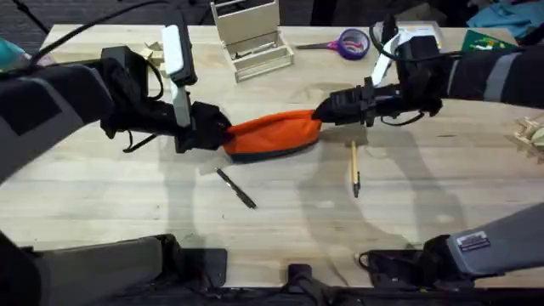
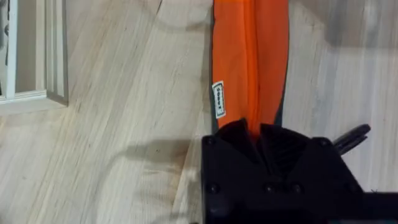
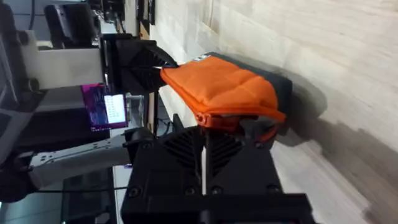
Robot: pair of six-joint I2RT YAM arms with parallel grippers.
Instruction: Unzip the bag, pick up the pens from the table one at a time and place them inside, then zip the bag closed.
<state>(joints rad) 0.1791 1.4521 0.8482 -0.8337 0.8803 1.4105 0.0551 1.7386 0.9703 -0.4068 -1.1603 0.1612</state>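
We see an orange pencil pouch (image 1: 274,133) lying mid-bench, held from both ends. The left gripper (image 1: 223,134) has its fingers closed on the pouch's left end; the right gripper (image 1: 323,110) is closed at the right end, seemingly on the zipper pull. We judge the unzipping has not started yet — the zipper seam looks closed. Next, the right gripper must draw the pull along while the left anchors. A black pen (image 1: 236,188) and a tan pen (image 1: 354,168) wait on the bench (image 1: 102,204), just in front of the pouch. Purple-handled scissors (image 1: 347,43) and a wooden holder (image 1: 252,38) sit behind, well apart — nothing blocks the way.
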